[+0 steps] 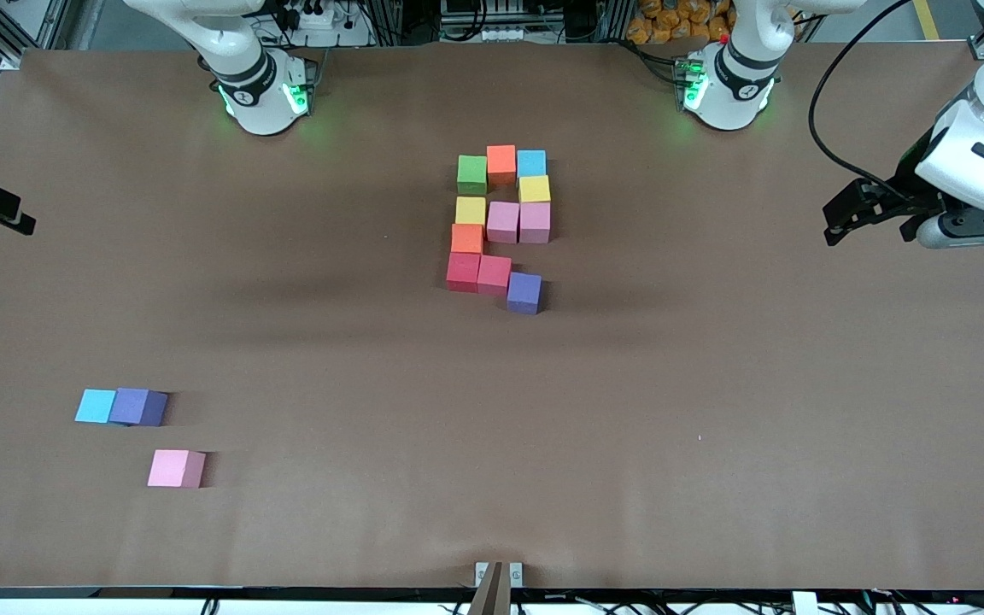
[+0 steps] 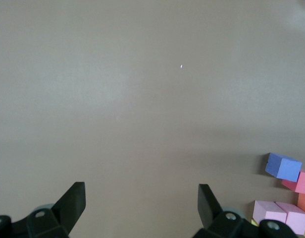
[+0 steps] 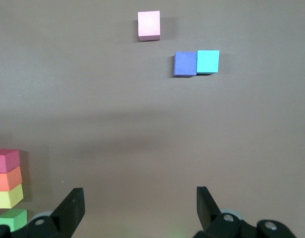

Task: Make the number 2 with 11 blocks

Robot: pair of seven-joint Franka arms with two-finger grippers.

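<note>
The number 2 (image 1: 500, 224) lies on the table's middle as a many-coloured group of blocks. Its top row is green (image 1: 472, 173), orange (image 1: 501, 165) and blue (image 1: 531, 162). Its nearest row is two red blocks (image 1: 463, 272) and a purple one (image 1: 524, 292), which sits slightly askew. My left gripper (image 1: 838, 220) (image 2: 141, 198) hangs open and empty over the left arm's end of the table. My right gripper (image 1: 14, 213) (image 3: 140, 198) hangs open and empty over the right arm's end. The left wrist view shows the purple block (image 2: 283, 166) and pink ones (image 2: 269, 212).
Three loose blocks lie near the front toward the right arm's end: a cyan one (image 1: 96, 406) (image 3: 208, 61) touching a purple one (image 1: 139, 407) (image 3: 185, 64), and a pink one (image 1: 176, 468) (image 3: 149, 25) nearer the camera. Brown tabletop (image 1: 714, 384) surrounds them.
</note>
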